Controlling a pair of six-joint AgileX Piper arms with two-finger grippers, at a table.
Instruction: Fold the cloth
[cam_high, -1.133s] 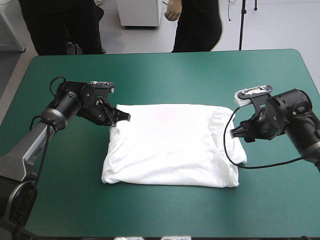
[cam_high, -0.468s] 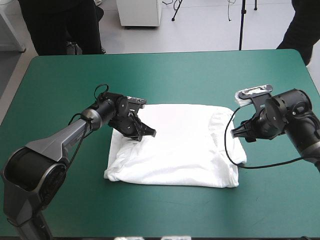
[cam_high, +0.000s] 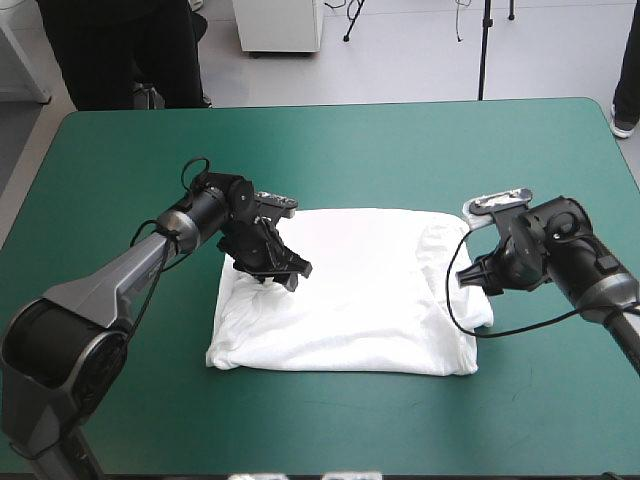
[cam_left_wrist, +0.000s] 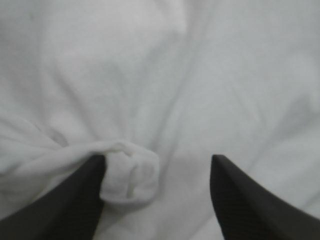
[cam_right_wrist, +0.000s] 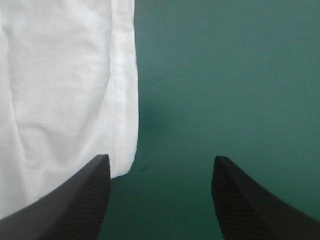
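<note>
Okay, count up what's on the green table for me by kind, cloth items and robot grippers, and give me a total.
White T-shirt: 1
Black grippers: 2, the left gripper over the T-shirt, the right gripper at its edge
Total: 3

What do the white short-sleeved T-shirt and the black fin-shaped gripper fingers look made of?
White short-sleeved T-shirt: soft matte knit, probably cotton; it wrinkles and bunches, and a stitched hem shows in the right wrist view. Black fin-shaped fingers: matte, finely ribbed surface; rubber or moulded plastic, cannot tell which.
</note>
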